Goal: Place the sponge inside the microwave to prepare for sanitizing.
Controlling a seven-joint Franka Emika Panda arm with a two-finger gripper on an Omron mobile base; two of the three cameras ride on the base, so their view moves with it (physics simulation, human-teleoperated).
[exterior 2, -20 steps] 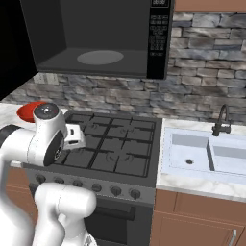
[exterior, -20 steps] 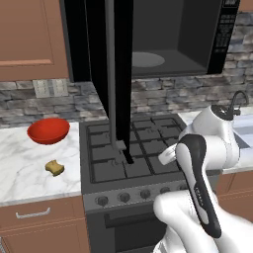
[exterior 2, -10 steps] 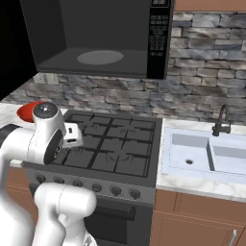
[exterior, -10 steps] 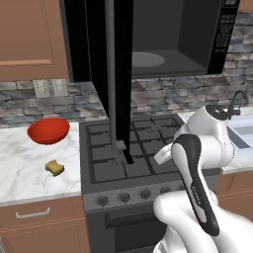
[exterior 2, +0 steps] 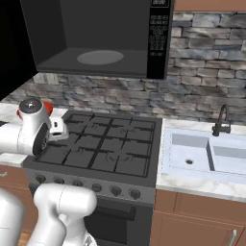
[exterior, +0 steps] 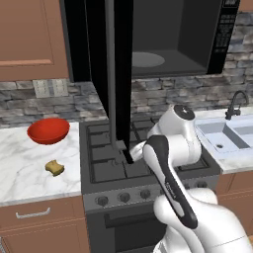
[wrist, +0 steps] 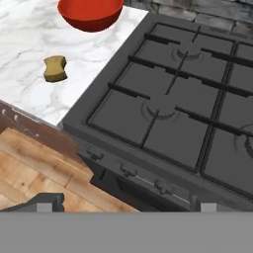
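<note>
The arm is bent low over the front left of the gas stove [exterior: 143, 163], wrist turned down toward the counter [exterior: 20, 168]. The gripper [wrist: 123, 200] hangs spread wide, holding nothing. The sponge [exterior: 55, 168] lies on the marble near the red bowl [exterior: 48, 130]. Overhead, the microwave [exterior 2: 96, 43] stands with its door swung open.
</note>
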